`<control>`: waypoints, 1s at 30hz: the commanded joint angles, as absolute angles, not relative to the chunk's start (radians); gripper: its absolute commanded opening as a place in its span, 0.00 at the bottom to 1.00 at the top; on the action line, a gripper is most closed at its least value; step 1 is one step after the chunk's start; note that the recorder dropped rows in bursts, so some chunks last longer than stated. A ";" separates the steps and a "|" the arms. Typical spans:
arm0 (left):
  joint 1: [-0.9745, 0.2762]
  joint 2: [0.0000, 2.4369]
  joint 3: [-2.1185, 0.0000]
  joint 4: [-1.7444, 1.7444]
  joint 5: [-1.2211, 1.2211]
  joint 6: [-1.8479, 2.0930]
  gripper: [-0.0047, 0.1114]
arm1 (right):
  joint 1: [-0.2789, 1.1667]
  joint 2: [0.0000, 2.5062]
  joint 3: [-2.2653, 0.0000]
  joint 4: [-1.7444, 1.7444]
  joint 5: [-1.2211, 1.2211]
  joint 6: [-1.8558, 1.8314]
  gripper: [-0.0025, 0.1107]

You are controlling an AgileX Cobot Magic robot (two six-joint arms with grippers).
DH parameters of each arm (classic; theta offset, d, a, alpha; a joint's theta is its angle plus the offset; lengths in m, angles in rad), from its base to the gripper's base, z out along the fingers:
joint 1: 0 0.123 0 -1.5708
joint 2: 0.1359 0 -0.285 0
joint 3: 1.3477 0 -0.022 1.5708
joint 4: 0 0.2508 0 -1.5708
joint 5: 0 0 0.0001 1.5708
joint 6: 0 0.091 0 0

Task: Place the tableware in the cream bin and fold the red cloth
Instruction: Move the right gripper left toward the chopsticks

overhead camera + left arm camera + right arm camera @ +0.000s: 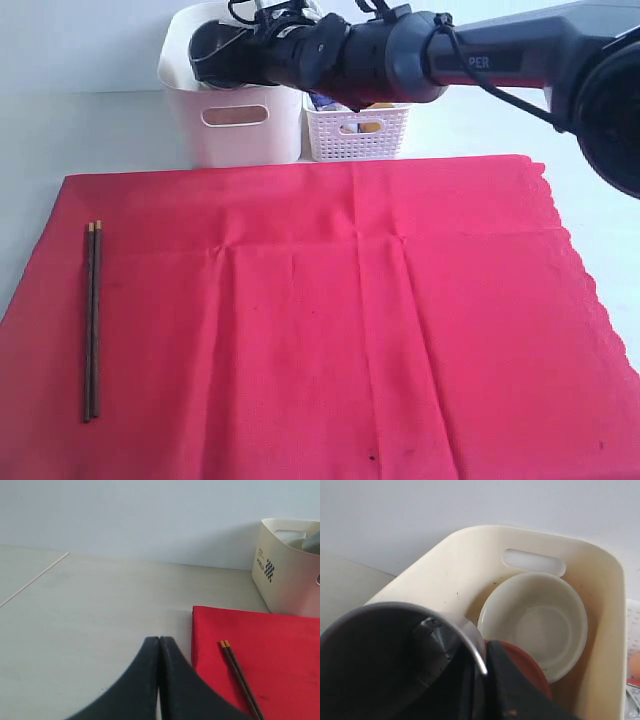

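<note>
My right gripper [250, 55] reaches across to the cream bin [235, 125] and is shut on the rim of the steel cup [385, 655], holding it over the bin's opening [455, 570]. Inside the bin, a pale bowl [535, 622] leans against the wall with a round brown plate [532, 670] beside it. The red cloth [330, 320] lies spread flat on the table. Dark wooden chopsticks [93, 320] lie side by side near its left edge. My left gripper [159, 640] is shut and empty, over bare table just left of the cloth [280, 645] and chopsticks [240, 672].
A small white lattice basket [355, 135] with food items stands right of the cream bin, behind the cloth. Part of an egg [634, 665] shows past the bin's wall. A wall runs along the table's back edge.
</note>
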State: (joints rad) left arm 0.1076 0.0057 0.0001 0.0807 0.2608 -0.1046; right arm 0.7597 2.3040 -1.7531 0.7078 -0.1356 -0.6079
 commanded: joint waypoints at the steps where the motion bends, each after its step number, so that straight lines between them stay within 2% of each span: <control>1: 0.100 0.004 0.000 0.074 0.255 -0.105 0.05 | 0.753 2.302 -1.753 0.703 -0.171 -0.613 0.05; 5: 0.100 0.004 0.000 0.074 0.255 -0.108 0.05 | 0.753 2.302 -1.753 0.703 -0.171 -0.613 0.22; 9: 0.100 0.004 0.000 0.074 0.255 -0.106 0.05 | 0.753 2.302 -1.753 0.703 -0.171 -0.622 0.45; 13: 0.100 0.004 0.000 0.074 0.255 -0.108 0.05 | 0.753 2.275 -1.753 0.727 -0.143 -0.620 0.54; 20: 0.100 0.004 0.000 0.074 0.255 -0.106 0.05 | 0.755 2.070 -1.753 0.674 0.267 -0.672 0.53; 24: 0.100 0.004 0.000 0.074 0.255 -0.106 0.05 | 0.792 2.018 -1.753 0.629 0.477 -0.766 0.48; 28: 0.100 0.004 0.000 0.074 0.255 -0.106 0.05 | 0.885 2.026 -1.753 0.569 0.513 -0.782 0.43; 30: 0.100 0.004 0.000 0.074 0.255 -0.106 0.05 | 0.935 2.047 -1.753 0.539 0.499 -0.776 0.37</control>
State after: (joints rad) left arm 0.1076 0.0057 0.0001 0.0807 0.2608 -0.1046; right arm 0.8788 2.0286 -1.7531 0.5861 0.4881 -0.7647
